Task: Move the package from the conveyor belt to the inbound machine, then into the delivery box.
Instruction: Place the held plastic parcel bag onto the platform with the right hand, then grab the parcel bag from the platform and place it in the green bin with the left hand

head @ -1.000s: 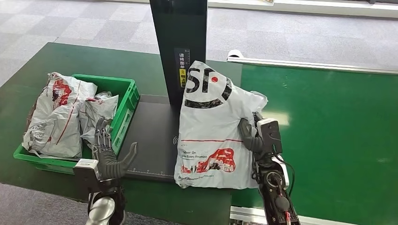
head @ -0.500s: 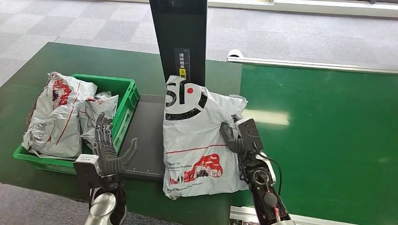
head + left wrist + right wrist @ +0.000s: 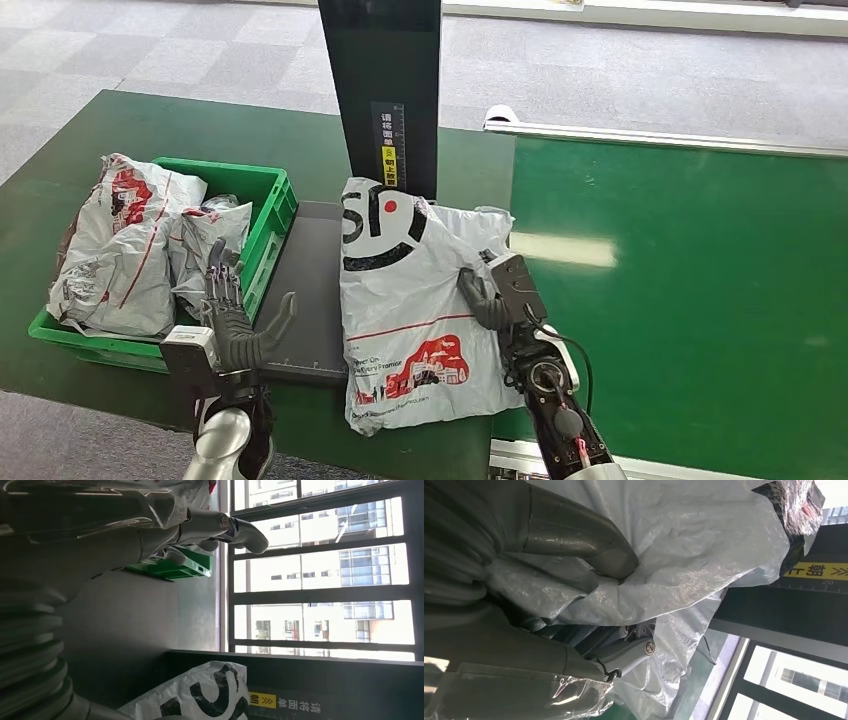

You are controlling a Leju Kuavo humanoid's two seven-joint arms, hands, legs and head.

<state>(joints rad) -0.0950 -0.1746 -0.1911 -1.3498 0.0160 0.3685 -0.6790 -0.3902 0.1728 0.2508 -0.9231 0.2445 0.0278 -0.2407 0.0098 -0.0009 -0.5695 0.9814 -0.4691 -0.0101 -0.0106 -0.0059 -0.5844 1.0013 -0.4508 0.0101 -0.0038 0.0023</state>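
Observation:
A white plastic package with black lettering and a red print hangs over the dark scale plate of the inbound machine, its lower end over the green table edge. My right hand grips its right side; in the right wrist view the thumb presses into the crumpled package. My left hand is raised with fingers spread, holding nothing, between the green delivery box and the plate. The package also appears in the left wrist view beyond the left hand.
The machine's black upright column stands behind the plate. The green box holds other white packages. The green conveyor belt lies to the right. A grey tiled floor lies beyond the table.
My right hand has carried the package leftward and lower, from the belt's edge onto the scale plate. The left hand has stayed almost still.

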